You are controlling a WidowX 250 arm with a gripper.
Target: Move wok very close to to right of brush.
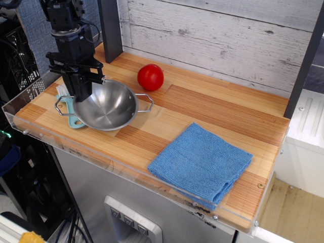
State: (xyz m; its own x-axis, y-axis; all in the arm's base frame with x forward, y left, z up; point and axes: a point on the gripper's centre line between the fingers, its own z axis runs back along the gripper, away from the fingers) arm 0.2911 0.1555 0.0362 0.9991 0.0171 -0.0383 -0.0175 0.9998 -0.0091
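The gripper (81, 88) stands at the far left of the wooden table (212, 109), pointing straight down, and its black fingers are closed on the left rim of the wok (105, 105). The arm rises almost vertically from there and goes out of the picture at the top left corner.

The wok is a shiny steel bowl with two wire loop handles. One handle points right toward the middle of the table, and the other points left and lies over the brush (71, 107). The wok looks a little tilted, so I cannot tell if its bottom rests on the wood or hangs just above it.

Of the light-blue brush most of the handle and the white bristles are visible beside the gripper; the rest is hidden by the wok and the fingers.

I judge the task as nearly finished: the wok is already at the brush, on its right side. However, it seems to overlap the brush, not only to be beside it. What is left is to put it down flat and let go.

A red ball (150, 77) lies just behind the wok, and a blue cloth (201, 163) is well apart at the front right.
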